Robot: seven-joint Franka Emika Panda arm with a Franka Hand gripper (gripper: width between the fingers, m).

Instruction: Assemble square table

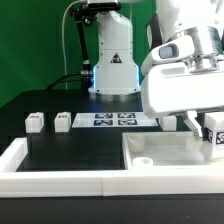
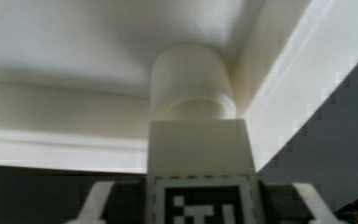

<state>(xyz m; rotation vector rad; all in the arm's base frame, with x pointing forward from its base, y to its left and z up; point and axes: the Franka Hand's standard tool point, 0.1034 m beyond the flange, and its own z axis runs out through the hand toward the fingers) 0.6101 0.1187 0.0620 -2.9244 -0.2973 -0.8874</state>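
Hiding part of the slab (image 1: 172,150), claw (image 2: 201,206) grips leg block (image 2: 197,125).

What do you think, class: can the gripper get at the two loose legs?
Likely not yet: the gripper is shut on another leg. The loose legs themselves stand uncovered, nothing over them.

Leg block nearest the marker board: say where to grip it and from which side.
Probably from straight above, fingers closing on the two flat side faces of that leg block. It sits low on the black surface, apart from the other loose leg block and the marker board, so both sides look free. The gripper first has to release the leg it holds.
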